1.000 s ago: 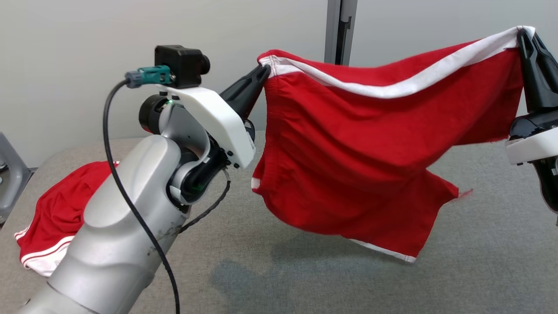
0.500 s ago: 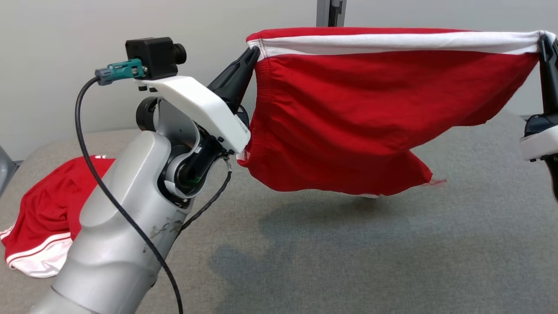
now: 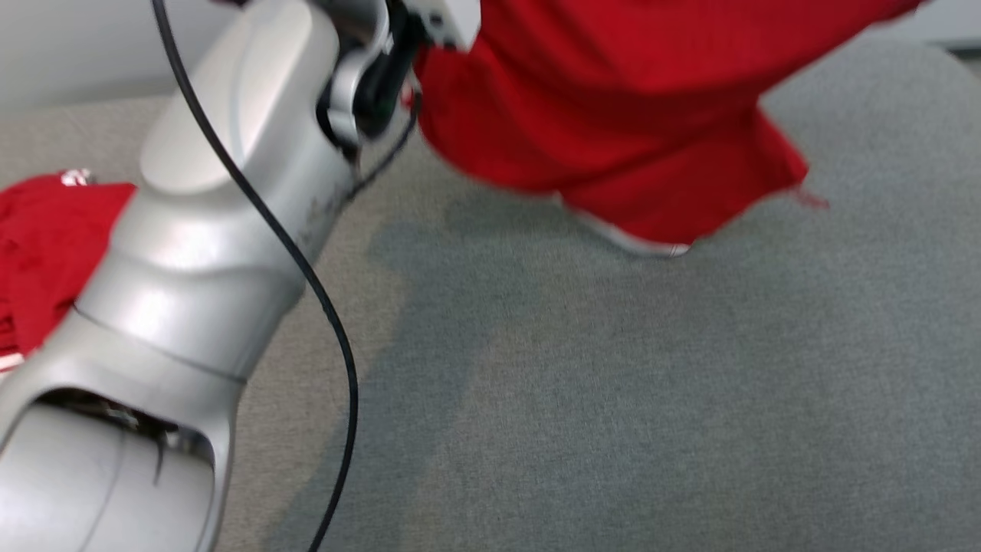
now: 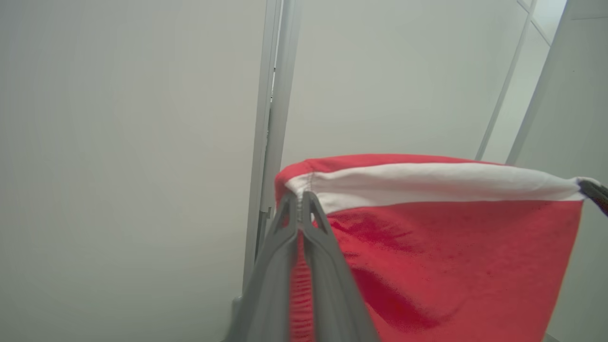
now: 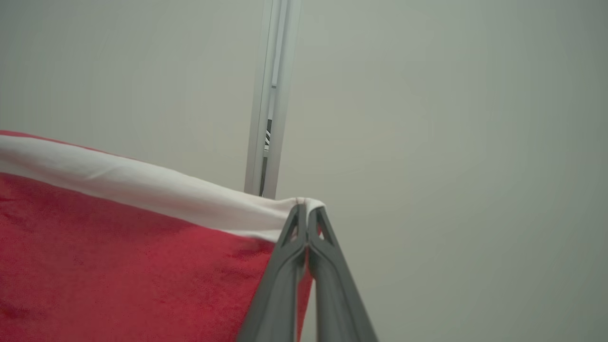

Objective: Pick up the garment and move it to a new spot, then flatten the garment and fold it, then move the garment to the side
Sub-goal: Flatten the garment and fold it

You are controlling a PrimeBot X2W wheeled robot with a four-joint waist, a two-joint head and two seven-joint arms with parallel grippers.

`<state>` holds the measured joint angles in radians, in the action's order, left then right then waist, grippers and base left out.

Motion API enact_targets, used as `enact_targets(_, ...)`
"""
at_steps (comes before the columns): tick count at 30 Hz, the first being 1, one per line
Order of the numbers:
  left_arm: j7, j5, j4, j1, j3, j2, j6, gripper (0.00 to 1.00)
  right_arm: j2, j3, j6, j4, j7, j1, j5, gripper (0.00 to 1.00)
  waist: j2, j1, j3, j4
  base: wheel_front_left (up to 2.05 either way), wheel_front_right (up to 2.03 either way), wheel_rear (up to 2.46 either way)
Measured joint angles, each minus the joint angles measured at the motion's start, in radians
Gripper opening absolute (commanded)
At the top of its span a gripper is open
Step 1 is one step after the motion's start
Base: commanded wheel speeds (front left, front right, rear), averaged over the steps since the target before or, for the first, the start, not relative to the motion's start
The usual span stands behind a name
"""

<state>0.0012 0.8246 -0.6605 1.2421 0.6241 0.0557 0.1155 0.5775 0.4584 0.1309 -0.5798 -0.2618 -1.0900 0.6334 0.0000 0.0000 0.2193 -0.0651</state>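
Observation:
The garment [image 3: 613, 115] is red with a white band and hangs in the air above the grey table [image 3: 613, 399]. Its lower hem dangles just over the surface. In the left wrist view my left gripper [image 4: 300, 202] is shut on one top corner of the garment [image 4: 451, 247], at the end of the white band. In the right wrist view my right gripper [image 5: 306, 213] is shut on the opposite top corner of the garment [image 5: 118, 251]. The band runs taut between the two grippers. My silver left arm [image 3: 191, 253] crosses the head view's left side.
A second red garment [image 3: 38, 245] lies crumpled at the table's left edge, partly behind my left arm. A pale wall with a vertical metal post [image 4: 273, 118] stands behind the table. A black cable [image 3: 306, 276] runs along the arm.
The head camera has tilted down, so the garment's top edge and both grippers have left the head view. Before that, the white band went from sagging to stretched straight between the grippers.

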Motion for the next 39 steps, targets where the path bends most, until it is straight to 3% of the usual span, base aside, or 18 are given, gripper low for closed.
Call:
enact_targets(4, -0.101, -0.011, -0.098, 0.167, 0.061, -0.007, 0.016, 0.0, 0.0, -0.006, 0.0, -0.079, 0.0, -0.138, -0.017, 0.0, 0.0, 0.0, 0.089, -0.015, 0.0, 0.0, 0.0)
enact_targets(6, -0.174, 0.024, -0.113, 0.239, 0.085, -0.011, 0.045, 0.0, -0.025, -0.023, 0.0, -0.08, 0.0, -0.199, -0.041, 0.0, 0.0, 0.0, 0.127, -0.024, 0.0, 0.0, 0.0)
enact_targets(9, -0.242, 0.037, -0.136, 0.335, 0.139, -0.004, 0.095, 0.0, -0.046, -0.13, 0.0, -0.06, 0.0, -0.251, -0.107, 0.0, 0.0, 0.0, 0.176, -0.038, 0.0, 0.0, 0.0)
enact_targets(13, -0.26, 0.033, -0.137, 0.362, 0.207, -0.012, 0.115, 0.0, -0.089, -0.263, 0.0, 0.001, -0.003, -0.223, -0.203, 0.0, 0.0, 0.0, 0.227, -0.048, 0.0, 0.0, 0.0)
enact_targets(18, -0.262, 0.008, -0.103, 0.3, 0.241, -0.006, 0.141, 0.0, -0.126, -0.247, 0.0, 0.006, -0.002, -0.102, -0.237, 0.0, 0.0, 0.0, 0.277, -0.045, 0.0, 0.0, 0.0)
enact_targets(26, -0.263, 0.012, -0.18, 0.124, 0.393, -0.008, 0.104, 0.0, -0.133, -0.153, 0.0, -0.021, -0.002, 0.069, -0.176, 0.0, 0.0, 0.0001, 0.301, -0.019, 0.0, 0.0, 0.0)
enact_targets(32, -0.263, 0.073, -0.221, 0.018, 0.409, -0.007, 0.095, 0.0, -0.123, -0.11, 0.0, -0.042, -0.002, 0.186, -0.118, 0.0, 0.0, 0.0, 0.258, -0.007, 0.0, 0.0, 0.0)
enact_targets(39, -0.247, 0.139, -0.291, -0.139, 0.496, -0.007, 0.028, 0.0, -0.112, -0.019, 0.0, -0.088, -0.002, 0.305, -0.038, 0.0, 0.0, 0.0, 0.171, 0.013, 0.0, 0.0, 0.0)
